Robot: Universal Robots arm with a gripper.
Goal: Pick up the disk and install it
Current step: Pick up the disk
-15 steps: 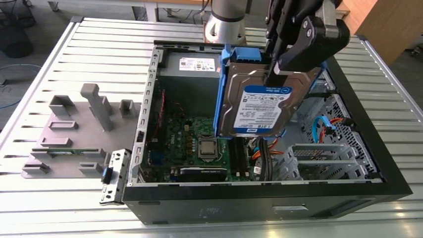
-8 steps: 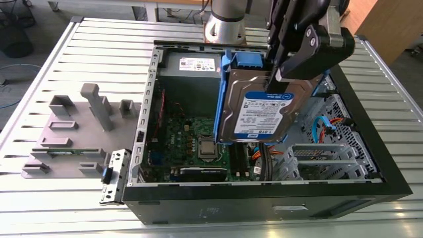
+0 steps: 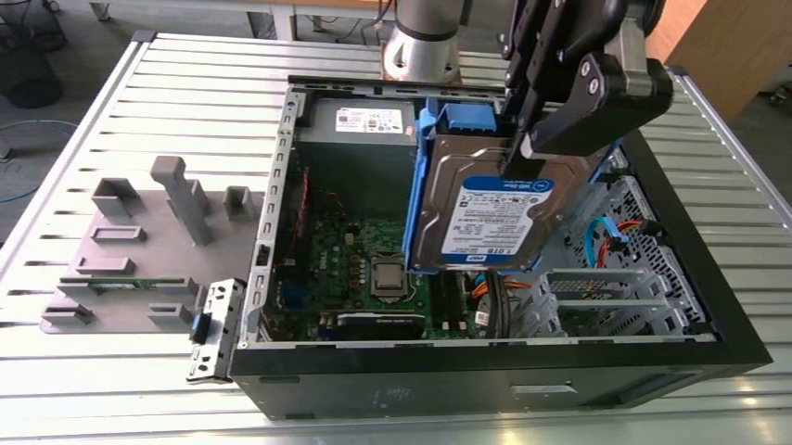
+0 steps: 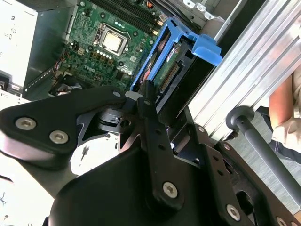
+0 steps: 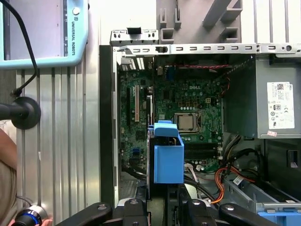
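- Here, closed fingers hold the disk upright above the open computer case.
- A grey fixture lies on the desk at the exterior view's left.

Quick look at the robot itself: the arm's grey column stands at the far side of the scene. The black gripper comes down from above, toward the exterior view's right. Its linkage fingers are pinched tight on the far top edge of the disk, which hangs upright with the label side facing the exterior camera.
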